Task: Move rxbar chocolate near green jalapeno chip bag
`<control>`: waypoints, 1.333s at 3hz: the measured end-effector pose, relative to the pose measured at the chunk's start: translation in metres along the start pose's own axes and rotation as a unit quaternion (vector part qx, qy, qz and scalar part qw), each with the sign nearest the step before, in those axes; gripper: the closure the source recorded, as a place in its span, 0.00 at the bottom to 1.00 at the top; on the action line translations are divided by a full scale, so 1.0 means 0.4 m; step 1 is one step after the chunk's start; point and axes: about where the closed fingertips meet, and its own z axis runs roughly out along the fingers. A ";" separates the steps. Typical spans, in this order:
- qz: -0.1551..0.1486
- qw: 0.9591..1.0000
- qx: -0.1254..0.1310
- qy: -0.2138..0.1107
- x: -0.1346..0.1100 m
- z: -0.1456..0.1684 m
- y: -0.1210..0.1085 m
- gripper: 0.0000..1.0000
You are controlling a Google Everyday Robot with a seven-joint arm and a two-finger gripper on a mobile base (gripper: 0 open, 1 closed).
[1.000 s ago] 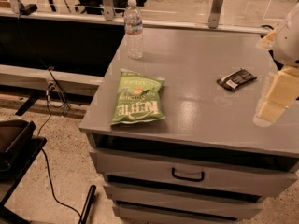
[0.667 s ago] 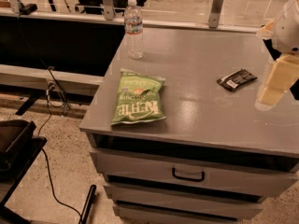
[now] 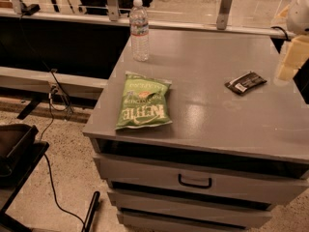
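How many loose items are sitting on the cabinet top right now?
3: a water bottle at the back left, the chip bag front left, and the chocolate bar toward the right. The tool hangs beside the bar at the right edge; it may hide more.

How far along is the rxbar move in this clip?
Done: nothing yet. The rxbar chocolate lies on the right side of the cabinet top, well apart from the green jalapeno chip bag at the front left.
In hand: the gripper hovers at the right edge, just beyond the bar and not touching it.
Left: grasp the bar, carry it left, and set it beside the bag.
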 end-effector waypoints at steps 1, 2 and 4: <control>-0.013 1.000 0.001 -0.005 0.041 0.070 -0.078 0.00; -0.010 1.000 -0.007 -0.011 0.100 0.144 -0.113 0.00; -0.046 0.998 -0.026 -0.023 0.129 0.246 -0.127 0.00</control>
